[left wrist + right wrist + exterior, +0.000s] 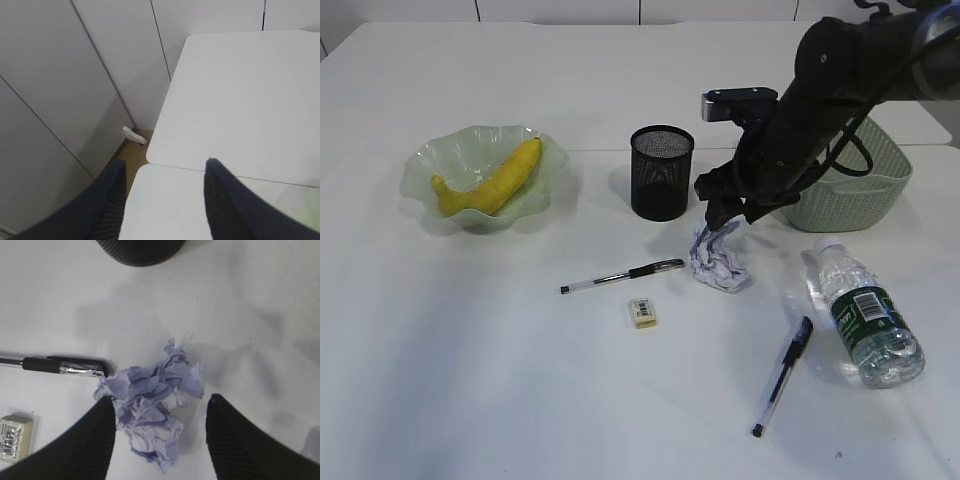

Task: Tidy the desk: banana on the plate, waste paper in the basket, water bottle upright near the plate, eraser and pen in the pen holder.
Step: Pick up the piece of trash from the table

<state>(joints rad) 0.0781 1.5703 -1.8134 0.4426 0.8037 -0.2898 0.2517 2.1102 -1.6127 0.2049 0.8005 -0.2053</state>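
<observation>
My right gripper (159, 437) open, jaws straddling crumpled paper (155, 410) on desk, not yet closed on it. Left gripper (162, 200) open, empty, off by table edge. Risks: loose wad slips out if I pinch only an edge; left finger nudges nearby pen (60, 366) (eraser (14, 437) close too). Basket (850, 185) behind.

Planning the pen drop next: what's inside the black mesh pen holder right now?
The pen holder shows only dark mesh at its open top; nothing sticks out. Its bottom is hidden. Both pens and the eraser lie on the table.
</observation>
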